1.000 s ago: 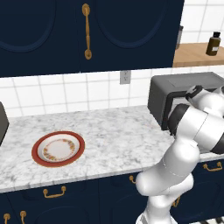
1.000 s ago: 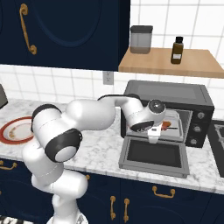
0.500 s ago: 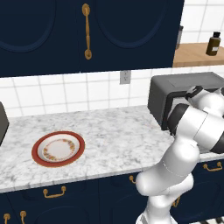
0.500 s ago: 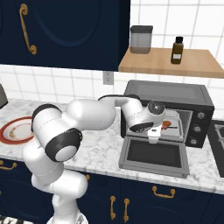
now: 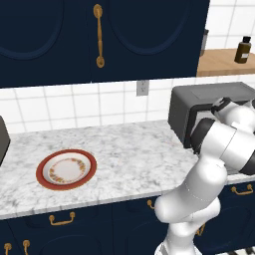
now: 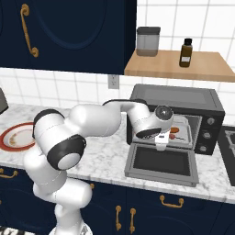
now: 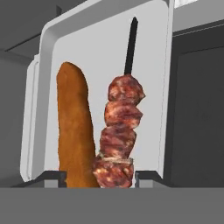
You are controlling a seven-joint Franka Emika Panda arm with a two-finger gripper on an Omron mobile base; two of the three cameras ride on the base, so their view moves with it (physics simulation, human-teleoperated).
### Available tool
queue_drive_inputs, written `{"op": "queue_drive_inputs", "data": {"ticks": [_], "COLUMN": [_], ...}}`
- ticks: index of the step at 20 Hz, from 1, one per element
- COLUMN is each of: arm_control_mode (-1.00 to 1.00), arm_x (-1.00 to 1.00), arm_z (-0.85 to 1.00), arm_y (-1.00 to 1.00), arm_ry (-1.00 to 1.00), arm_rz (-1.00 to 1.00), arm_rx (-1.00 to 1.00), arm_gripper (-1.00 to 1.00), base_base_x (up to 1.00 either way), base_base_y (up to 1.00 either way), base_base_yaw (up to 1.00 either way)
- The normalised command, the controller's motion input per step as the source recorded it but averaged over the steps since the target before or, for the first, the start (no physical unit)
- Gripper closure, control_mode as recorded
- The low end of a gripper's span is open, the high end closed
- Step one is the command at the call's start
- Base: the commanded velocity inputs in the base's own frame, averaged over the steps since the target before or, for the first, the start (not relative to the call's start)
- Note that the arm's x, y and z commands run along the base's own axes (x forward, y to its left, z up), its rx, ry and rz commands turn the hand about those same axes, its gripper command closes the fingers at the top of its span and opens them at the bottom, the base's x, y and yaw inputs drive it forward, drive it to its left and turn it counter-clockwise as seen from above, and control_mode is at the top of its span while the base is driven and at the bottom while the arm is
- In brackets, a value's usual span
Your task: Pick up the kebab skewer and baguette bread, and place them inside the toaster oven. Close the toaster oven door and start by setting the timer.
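Kebab skewer [image 7: 120,131] lengthwise beside baguette bread [image 7: 75,127] (parallel)

**Skewer and bread on the oven tray**

The kebab skewer [image 7: 121,131], threaded with reddish-brown chunks, lies just beside the golden-brown baguette bread [image 7: 75,131], parallel to it, on a pale tray inside the dark grey toaster oven [image 6: 183,103]. The toaster oven door [image 6: 161,161] hangs fully open, lying flat.
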Motion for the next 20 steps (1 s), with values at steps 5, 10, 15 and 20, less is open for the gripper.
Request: {"op": "queue_drive_inputs", "data": {"ticks": [5, 10, 15, 20], "arm_control_mode": [-1.0, -1.0, -1.0, -1.0], "arm_x": [0.0, -0.03, -0.15, -0.06], "arm_z": [0.0, 0.0, 0.09, 0.12], "arm_y": [-0.06, -0.08, -0.02, 0.0], "arm_ry": [0.0, 0.0, 0.05, 0.09], "arm_rz": [0.0, 0.0, 0.03, 0.07], "arm_rx": [0.0, 0.0, 0.0, 0.0], "arm_gripper": [-1.0, -1.0, -1.0, -1.0], "base_base_x": [0.0, 0.0, 0.0, 0.0], "base_base_y": [0.0, 0.0, 0.0, 0.0], "base_base_yaw": [0.0, 0.0, 0.0, 0.0]}}
